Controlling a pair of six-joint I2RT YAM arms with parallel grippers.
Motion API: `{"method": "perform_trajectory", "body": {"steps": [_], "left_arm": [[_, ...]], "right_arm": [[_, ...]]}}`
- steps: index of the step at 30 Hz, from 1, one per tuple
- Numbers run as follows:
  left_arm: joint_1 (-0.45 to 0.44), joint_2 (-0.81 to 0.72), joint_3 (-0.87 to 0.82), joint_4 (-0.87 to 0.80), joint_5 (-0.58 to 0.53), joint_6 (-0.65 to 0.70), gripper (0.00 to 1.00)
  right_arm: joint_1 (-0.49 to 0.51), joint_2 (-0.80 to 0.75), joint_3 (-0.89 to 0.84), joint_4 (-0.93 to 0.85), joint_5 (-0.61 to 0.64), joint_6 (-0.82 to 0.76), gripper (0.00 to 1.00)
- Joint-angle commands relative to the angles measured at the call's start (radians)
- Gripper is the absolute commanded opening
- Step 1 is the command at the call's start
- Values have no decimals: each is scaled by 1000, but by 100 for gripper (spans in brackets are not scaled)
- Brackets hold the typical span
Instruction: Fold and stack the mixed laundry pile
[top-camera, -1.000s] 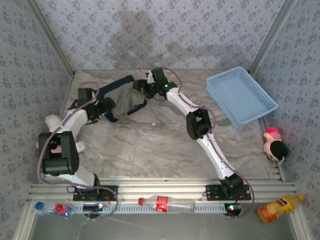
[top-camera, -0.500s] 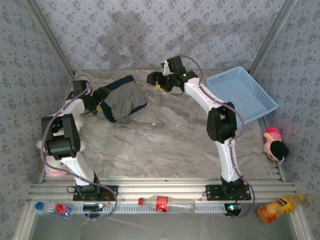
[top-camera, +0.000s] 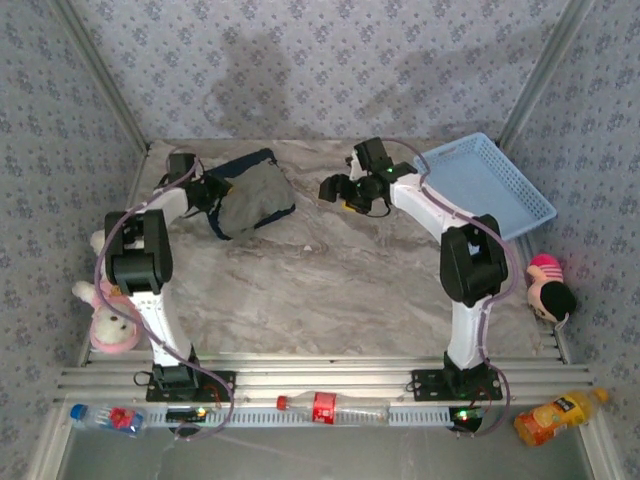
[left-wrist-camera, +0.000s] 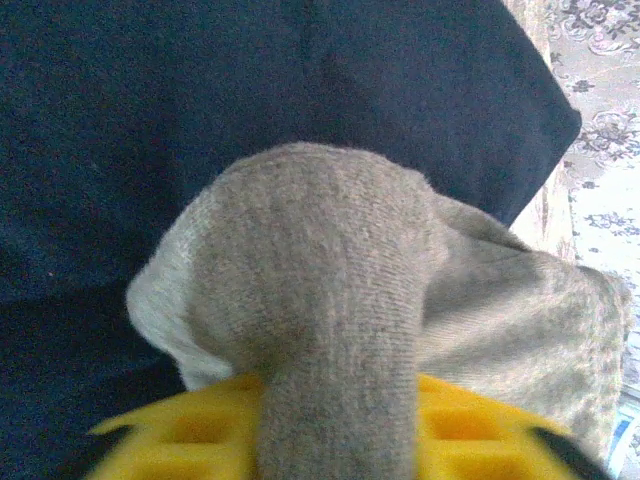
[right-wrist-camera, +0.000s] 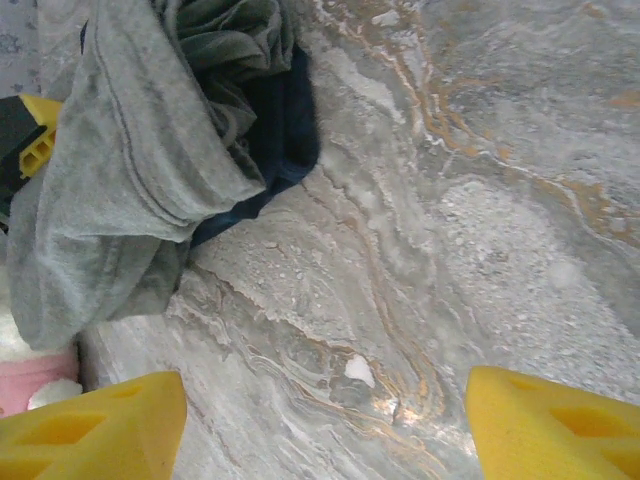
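The laundry pile lies at the table's back left. A grey-olive garment (top-camera: 255, 197) sits bunched on top of a dark navy T-shirt (top-camera: 247, 162). My left gripper (top-camera: 207, 192) is at the pile's left edge. In the left wrist view it (left-wrist-camera: 335, 420) is shut on a fold of the grey-olive garment (left-wrist-camera: 320, 260), with the navy T-shirt (left-wrist-camera: 200, 100) behind. My right gripper (top-camera: 331, 190) hovers to the right of the pile, apart from it. It (right-wrist-camera: 320, 430) is open over bare table, with the grey-olive garment (right-wrist-camera: 110, 180) and navy T-shirt (right-wrist-camera: 285, 140) at upper left.
A light blue basket (top-camera: 485, 190) stands at the back right. A white and pink plush toy (top-camera: 108, 322) lies by the left arm, and a doll (top-camera: 549, 290) at the right edge. Bottles (top-camera: 558, 412) line the front rail. The marble tabletop (top-camera: 320, 280) spreads in front of the pile.
My right gripper has come off the pile and moved right, open. The left arm has swung toward the back wall, its gripper now holding the pile's left edge.
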Motion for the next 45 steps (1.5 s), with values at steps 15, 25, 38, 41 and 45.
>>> {"method": "perform_trajectory", "body": {"steps": [15, 25, 38, 41, 45], "left_arm": [[26, 254, 488, -315, -56, 431, 65], [25, 46, 406, -357, -257, 490, 70], [-95, -42, 208, -157, -20, 330, 4], [-98, 20, 154, -74, -4, 274, 7], [-97, 143, 173, -74, -19, 270, 14]], "right_arm": [[-28, -65, 4, -6, 11, -29, 73], [-32, -105, 0, -42, 15, -52, 73], [-33, -157, -39, -39, 25, -47, 72], [-36, -184, -67, -40, 52, -58, 72], [-60, -240, -119, -50, 95, -68, 74]]}}
